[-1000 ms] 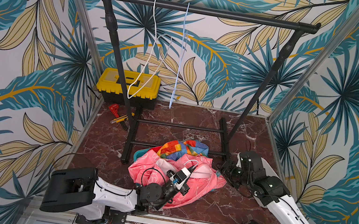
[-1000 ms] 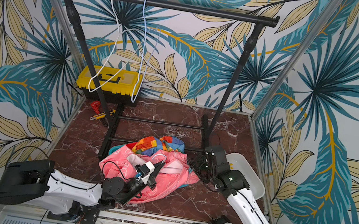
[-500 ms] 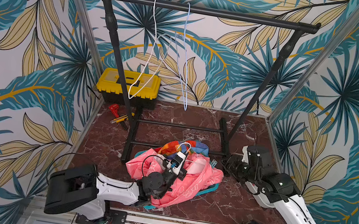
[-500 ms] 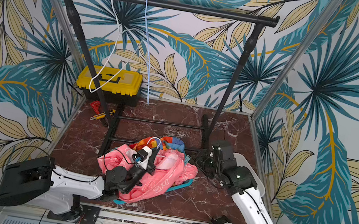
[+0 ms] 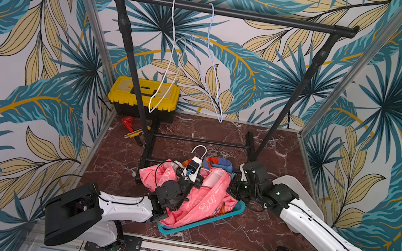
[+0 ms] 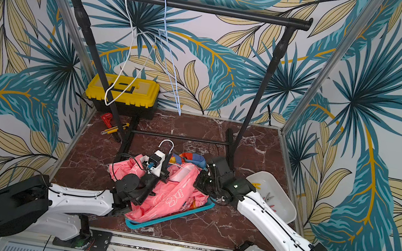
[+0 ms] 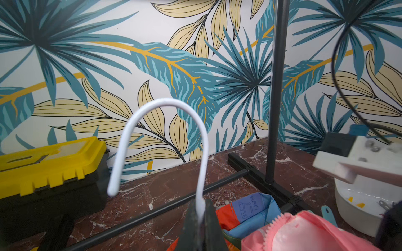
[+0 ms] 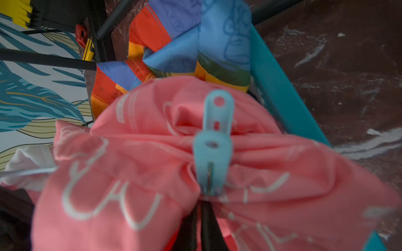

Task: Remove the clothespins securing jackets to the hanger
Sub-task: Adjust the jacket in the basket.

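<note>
The pink bear-print jacket point(image 5: 205, 201) lies bunched low over the floor in a teal basket point(image 5: 205, 222). The rainbow-striped jacket point(image 5: 218, 162) lies behind it. My left gripper point(image 7: 200, 206) is shut on the neck of a white hanger hook point(image 7: 165, 102), which stands upright. A light blue clothespin point(image 8: 214, 147) clamps a fold of the pink jacket point(image 8: 130, 173). My right gripper point(image 8: 200, 208) is shut on that pin's tail end, with cloth over part of the fingertips. Other clothespins point(image 6: 269, 198) lie in the white bin point(image 6: 287, 215).
A black clothes rack point(image 5: 227, 11) spans the back, with two bare wire hangers point(image 5: 169, 57) on its rail and its base bars close behind the jackets. A yellow toolbox point(image 5: 144, 94), a red wrench point(image 5: 127, 120) and a yellow knife point(image 5: 133, 133) lie at the back left.
The left gripper has carried the hanger hook and jackets up and toward the rack. The right gripper has moved in to the pink jacket and gone from open to shut.
</note>
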### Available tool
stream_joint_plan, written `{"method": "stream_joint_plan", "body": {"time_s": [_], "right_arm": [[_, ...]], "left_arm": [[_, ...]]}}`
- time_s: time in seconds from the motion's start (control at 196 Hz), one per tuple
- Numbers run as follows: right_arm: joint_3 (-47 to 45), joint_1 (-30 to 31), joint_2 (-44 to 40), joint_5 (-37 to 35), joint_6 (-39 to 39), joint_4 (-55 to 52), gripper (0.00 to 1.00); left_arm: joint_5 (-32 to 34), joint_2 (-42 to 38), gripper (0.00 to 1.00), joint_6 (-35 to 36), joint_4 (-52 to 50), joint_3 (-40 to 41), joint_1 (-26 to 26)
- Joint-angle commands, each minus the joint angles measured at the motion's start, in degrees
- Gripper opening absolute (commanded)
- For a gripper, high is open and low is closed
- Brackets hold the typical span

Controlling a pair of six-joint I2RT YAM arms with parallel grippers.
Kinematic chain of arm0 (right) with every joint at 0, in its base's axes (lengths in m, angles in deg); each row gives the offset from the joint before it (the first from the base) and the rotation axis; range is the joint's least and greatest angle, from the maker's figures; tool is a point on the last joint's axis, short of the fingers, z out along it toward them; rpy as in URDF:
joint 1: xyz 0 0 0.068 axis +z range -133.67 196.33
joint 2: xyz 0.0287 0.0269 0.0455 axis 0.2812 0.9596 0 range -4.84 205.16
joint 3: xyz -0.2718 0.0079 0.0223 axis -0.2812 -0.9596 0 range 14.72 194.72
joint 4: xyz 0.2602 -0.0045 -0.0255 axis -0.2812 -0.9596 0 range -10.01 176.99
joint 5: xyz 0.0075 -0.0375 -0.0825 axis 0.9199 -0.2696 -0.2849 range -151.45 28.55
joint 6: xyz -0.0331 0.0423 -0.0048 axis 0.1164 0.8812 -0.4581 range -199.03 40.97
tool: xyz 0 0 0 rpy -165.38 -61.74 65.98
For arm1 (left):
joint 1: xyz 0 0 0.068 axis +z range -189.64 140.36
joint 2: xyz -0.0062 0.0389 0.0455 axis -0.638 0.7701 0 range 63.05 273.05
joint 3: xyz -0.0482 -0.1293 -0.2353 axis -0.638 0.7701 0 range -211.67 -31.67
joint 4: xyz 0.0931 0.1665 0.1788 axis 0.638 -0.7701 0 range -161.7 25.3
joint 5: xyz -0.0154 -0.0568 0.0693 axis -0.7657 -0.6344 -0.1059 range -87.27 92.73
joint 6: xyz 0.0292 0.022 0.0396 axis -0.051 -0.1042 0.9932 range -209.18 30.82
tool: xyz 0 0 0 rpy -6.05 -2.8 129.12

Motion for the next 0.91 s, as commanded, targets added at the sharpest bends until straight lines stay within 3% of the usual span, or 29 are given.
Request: {"method": "stream_joint_plan", "body": {"time_s": [0.0, 0.235, 0.383, 0.506, 0.639, 0.721, 0.91], "right_arm": [[1.6, 0.3, 5.1, -2.3, 0.8, 11.7, 0.09], [1.0, -1.1, 17.3, -1.3, 4.2, 29.2, 0.15], [-1.9, -1.8, 18.7, -2.0, 7.2, 32.7, 0.19], [-5.1, -1.8, 12.1, -4.8, 6.6, 27.9, 0.30], [-5.7, -2.0, 0.3, -13.8, 6.1, 9.2, 0.42], [-7.8, -2.8, -7.1, -18.0, 6.1, 3.2, 0.50], [-7.6, -7.8, -18.3, -19.4, 4.3, -8.5, 0.49]], "left_arm": [[0.1, -1.5, 0.00, 4.8, -3.2, 0.8, -0.6], [0.7, -4.0, 0.00, 6.0, -3.3, 3.1, -2.6], [0.6, -2.5, 0.00, 5.8, -3.3, 4.7, -5.8], [2.2, -0.5, 0.00, 4.7, -3.2, 5.8, -8.6], [3.7, 2.9, 0.00, 3.5, -3.3, 6.0, -10.9], [4.5, 5.1, 0.00, 2.9, -3.3, 5.6, -12.3], [4.6, 8.4, 0.00, 1.6, -3.2, 4.7, -15.1]]}}
